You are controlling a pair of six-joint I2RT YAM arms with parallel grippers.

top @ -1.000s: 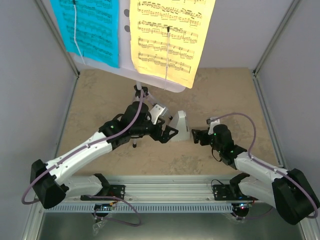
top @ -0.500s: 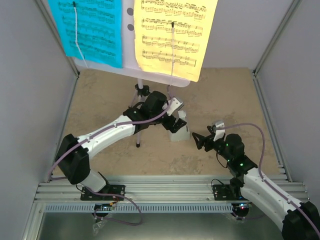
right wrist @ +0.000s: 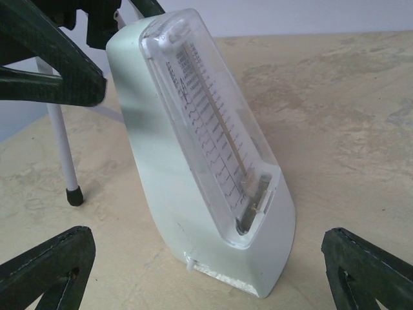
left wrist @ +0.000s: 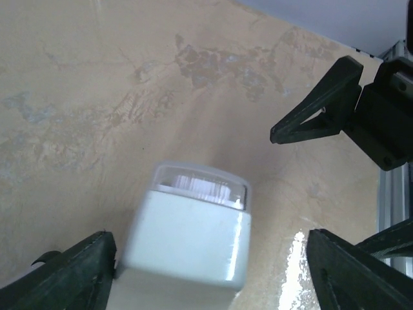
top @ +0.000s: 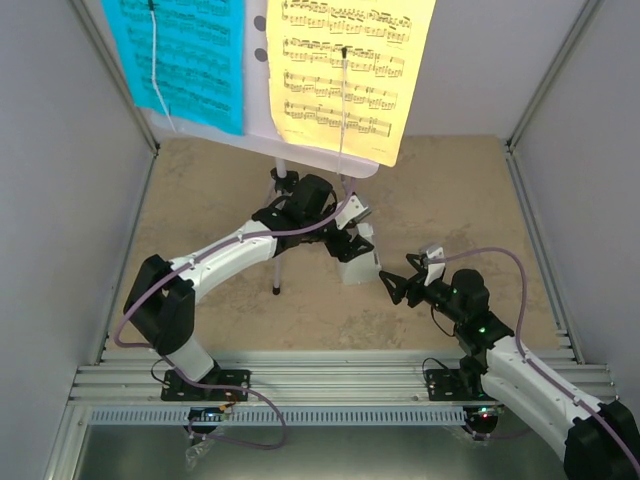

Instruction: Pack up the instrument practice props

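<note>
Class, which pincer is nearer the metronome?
Left. The left pincer straddles the metronome from above, jaws open; the right pincer faces it, open, a short gap away.

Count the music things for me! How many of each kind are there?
Sheets: 2 (cyan sheet, yellow sheet)
Stand: 1
Metronome: 1
Total: 4

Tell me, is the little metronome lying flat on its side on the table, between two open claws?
Not lying: the metronome stands upright on its base, as the right wrist view shows. It is on the table, between the open left gripper and the open right gripper.
</note>
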